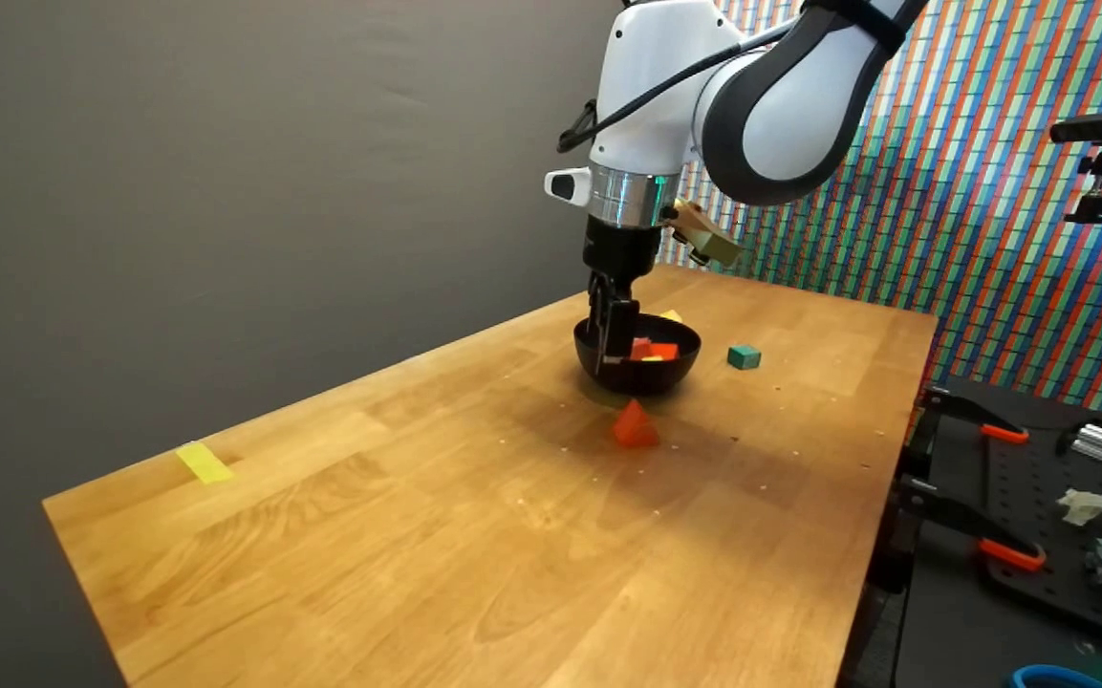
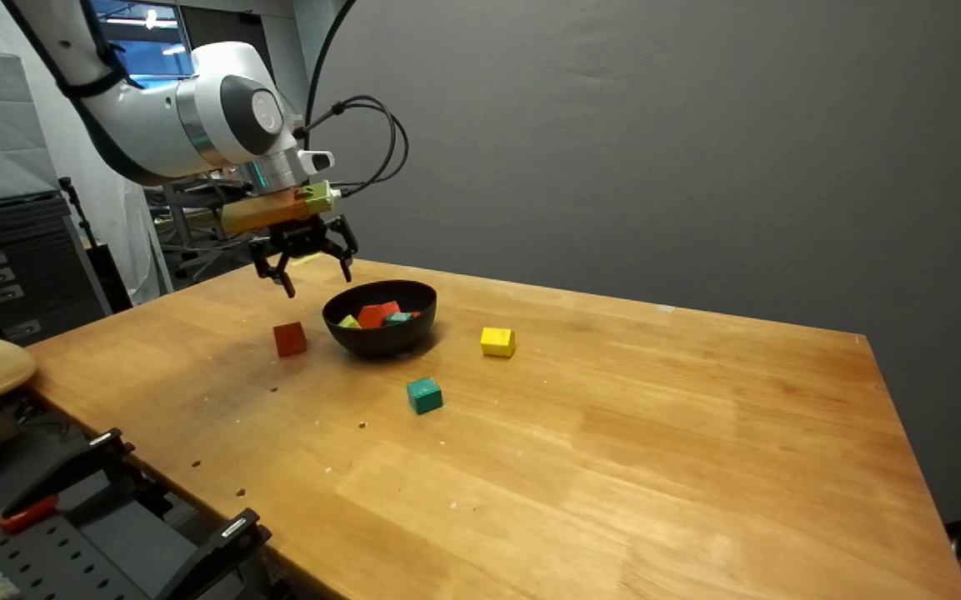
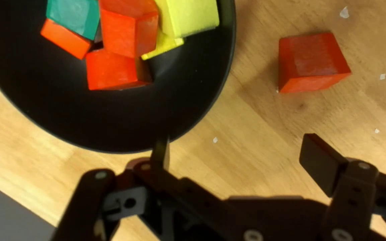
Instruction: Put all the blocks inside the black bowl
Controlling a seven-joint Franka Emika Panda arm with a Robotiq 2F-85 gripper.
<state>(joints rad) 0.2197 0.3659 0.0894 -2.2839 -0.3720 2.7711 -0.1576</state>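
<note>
Three remain on your bench [image 2: 655, 433]: in an exterior view, the red block [image 2: 289, 340] left of the black bowl [image 2: 384, 343], the yellow block [image 2: 498, 342] right of it at mid-frame, the green block [image 2: 424, 397] lower down. A pile of blocks [image 3: 119, 36], upper left in the wrist view, already lies inside the bowl; you seem over halfway. Your hand [image 2: 319, 287] hangs spread, pinching nothing.

No readable lettering
Pale markings [image 2: 234, 527] on the black clamps [image 2: 203, 568], in an exterior view, are too small to make out.
</note>
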